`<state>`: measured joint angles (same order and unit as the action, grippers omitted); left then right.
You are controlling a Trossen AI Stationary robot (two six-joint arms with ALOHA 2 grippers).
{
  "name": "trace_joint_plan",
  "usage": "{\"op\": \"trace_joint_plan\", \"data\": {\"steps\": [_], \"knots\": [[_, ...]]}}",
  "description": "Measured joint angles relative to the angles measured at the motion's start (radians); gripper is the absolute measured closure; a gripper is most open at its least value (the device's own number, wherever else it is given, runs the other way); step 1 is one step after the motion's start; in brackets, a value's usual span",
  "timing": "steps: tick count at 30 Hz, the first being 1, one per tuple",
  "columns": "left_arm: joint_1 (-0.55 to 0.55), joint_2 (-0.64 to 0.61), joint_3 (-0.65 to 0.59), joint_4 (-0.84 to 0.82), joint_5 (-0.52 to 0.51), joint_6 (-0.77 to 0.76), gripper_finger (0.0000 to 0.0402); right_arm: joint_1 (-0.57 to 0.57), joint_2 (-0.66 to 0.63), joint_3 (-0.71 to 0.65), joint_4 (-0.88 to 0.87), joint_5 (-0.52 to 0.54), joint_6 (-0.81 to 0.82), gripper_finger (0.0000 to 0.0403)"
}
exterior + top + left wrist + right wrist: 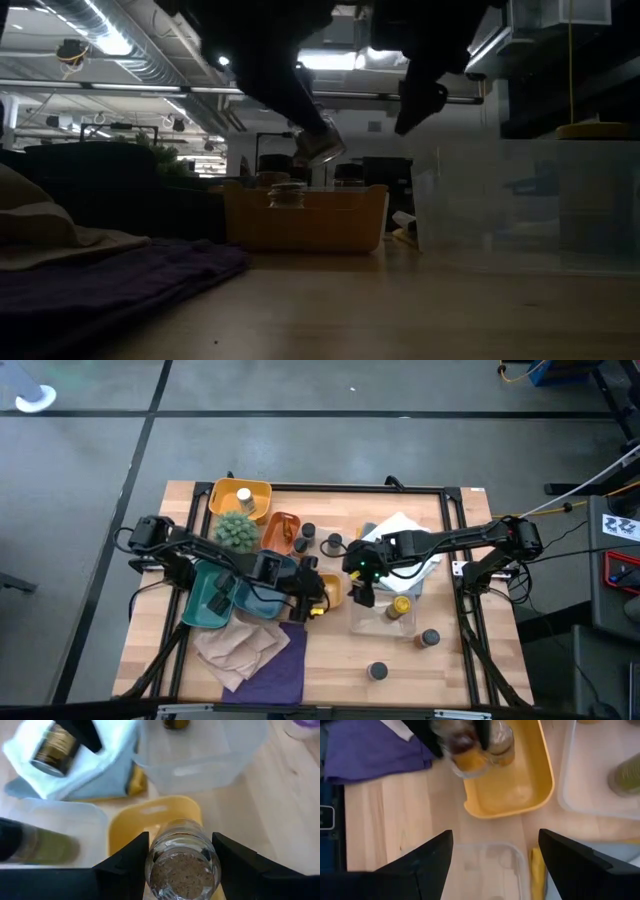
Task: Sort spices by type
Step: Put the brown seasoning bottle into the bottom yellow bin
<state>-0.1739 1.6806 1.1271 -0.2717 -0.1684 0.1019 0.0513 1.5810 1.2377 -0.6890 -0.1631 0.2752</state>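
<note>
Crowded around the small yellow tray (332,592) at mid-tabletop. The left pincer (181,865) hangs right over it, clamped on a clear spice jar (182,865), so the way down into the tray is blocked from above. Just beside the tray, the right pincer (495,865) hovers with its fingers spread, closing off the side toward the clear tray (385,615). Behind the tray, the orange tray (281,532) and the spiky green plant (237,530) stand in the way. In front of it, cloths (255,650) cover the boards. Bare tabletop (400,690) lies out past the clear tray, with only 2 loose jars (377,671) standing there.
</note>
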Motion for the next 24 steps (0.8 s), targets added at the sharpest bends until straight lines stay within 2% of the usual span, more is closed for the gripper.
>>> {"op": "trace_joint_plan", "data": {"steps": [8,14,24], "knots": [[0.080,0.004,-0.010,0.090,-0.003,-0.041,0.0222,0.000,0.000,0.000,0.050,0.000,0.000,0.0111],[0.081,0.053,-0.010,0.142,-0.002,-0.079,0.0222,0.000,0.000,0.001,0.049,0.015,0.000,0.0111],[0.065,0.130,0.017,0.101,0.001,-0.126,0.0222,0.000,-0.004,0.158,-0.120,0.025,-0.099,0.0111]]}}
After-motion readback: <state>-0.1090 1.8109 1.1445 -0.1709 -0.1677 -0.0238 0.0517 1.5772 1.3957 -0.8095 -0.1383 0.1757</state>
